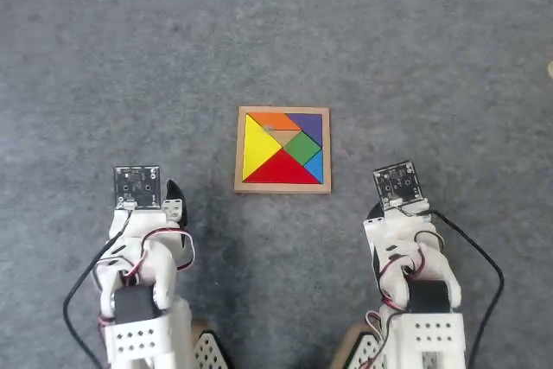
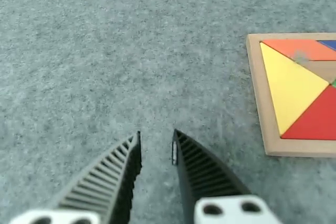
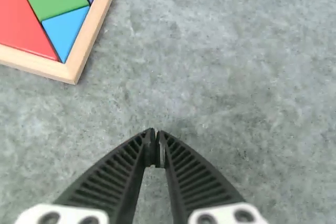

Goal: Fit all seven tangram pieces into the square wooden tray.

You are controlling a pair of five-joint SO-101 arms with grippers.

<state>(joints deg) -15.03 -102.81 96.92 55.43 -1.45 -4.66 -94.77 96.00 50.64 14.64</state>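
Note:
The square wooden tray (image 1: 282, 188) lies on the grey carpet at the middle of the high view. In it sit a yellow triangle (image 1: 257, 146), a red triangle (image 1: 282, 168), a green square (image 1: 301, 147), an orange piece (image 1: 272, 120), a dark blue piece (image 1: 307, 124) and a light blue triangle (image 1: 315, 166). A small tan patch (image 1: 281, 136) shows between orange and green. My left gripper (image 2: 156, 139) hovers over bare carpet to the tray's near left, slightly open and holding nothing. To the tray's near right my right gripper (image 3: 155, 132) is shut and empty.
Grey carpet (image 1: 415, 66) spreads on all sides of the tray. Both arm bases stand at the near edge, the left arm (image 1: 138, 283) and the right arm (image 1: 415, 283). The tray's rim (image 2: 261, 98) lies beside the left gripper, and a tray corner (image 3: 71, 74) near the right one.

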